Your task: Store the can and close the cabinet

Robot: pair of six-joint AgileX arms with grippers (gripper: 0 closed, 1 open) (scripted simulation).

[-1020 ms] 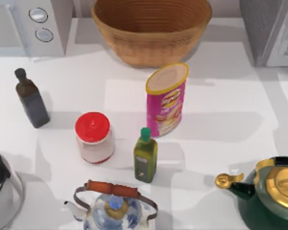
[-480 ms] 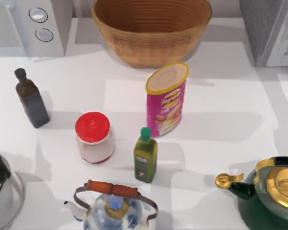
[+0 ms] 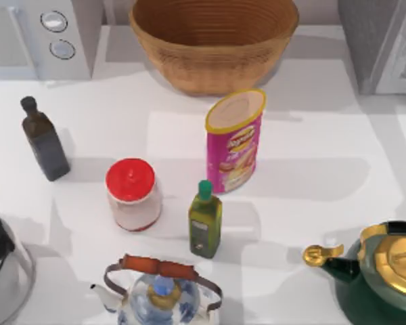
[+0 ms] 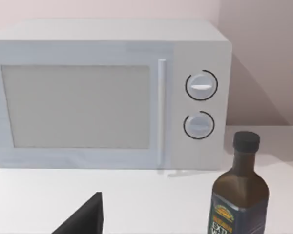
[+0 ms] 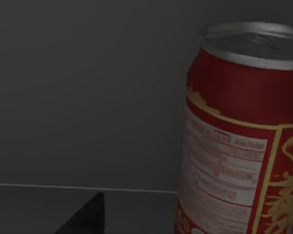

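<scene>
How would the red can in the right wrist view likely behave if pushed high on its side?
The red can stands upright and looks tall for its width, so a high push might tip it. Its round wall suggests rolling once down. The smooth printed metal may be slippery.

White table (image 3: 325,135) carries: basket (image 3: 213,40), chips tube (image 3: 234,141), red-lidded jar (image 3: 132,195), two bottles, two kettles, microwave (image 3: 40,34)

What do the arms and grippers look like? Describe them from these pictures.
The left gripper appears as a matte black, straight-edged wedge, with no markings or cables in sight. The right gripper appears as the same black angular wedge, seen in dim light. The colour and shape of the arms themselves cannot be told.
</scene>
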